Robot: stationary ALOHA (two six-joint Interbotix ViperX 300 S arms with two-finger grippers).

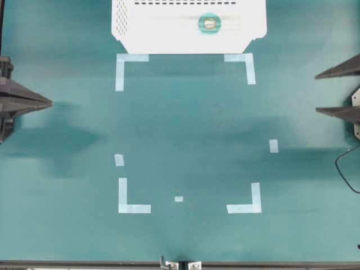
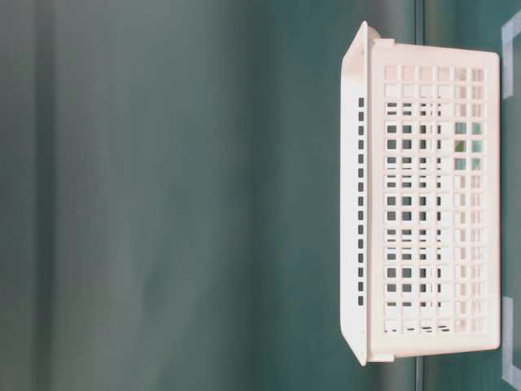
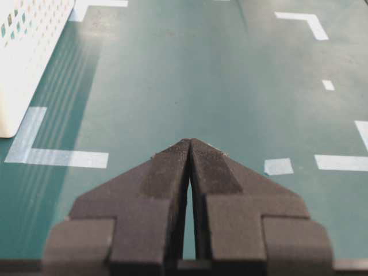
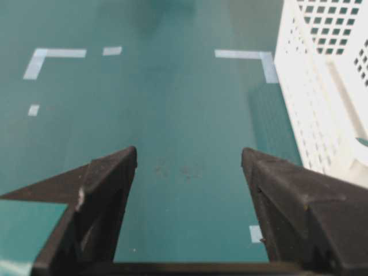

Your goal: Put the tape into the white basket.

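The tape [image 1: 209, 23], a small light-teal roll with a tan core, lies on the floor of the white basket [image 1: 126, 25] at the far middle of the table. The basket also shows side-on in the table-level view [image 2: 431, 204], at the top left of the left wrist view [image 3: 29, 52] and on the right of the right wrist view [image 4: 322, 86]. My left gripper [image 1: 49, 103] rests at the left edge, shut with nothing in it [image 3: 190, 141]. Over at the right edge, my right gripper [image 1: 316, 94] stands open and empty above bare table [image 4: 190, 150].
Flat pale-blue corner marks [image 1: 128, 63] [image 1: 244, 63] [image 1: 130, 202] [image 1: 247, 203] outline a rectangle on the teal table. Small strips [image 1: 273, 145] [image 1: 119, 160] [image 1: 179, 198] lie near it. A black cable [image 1: 344, 169] loops at the right edge.
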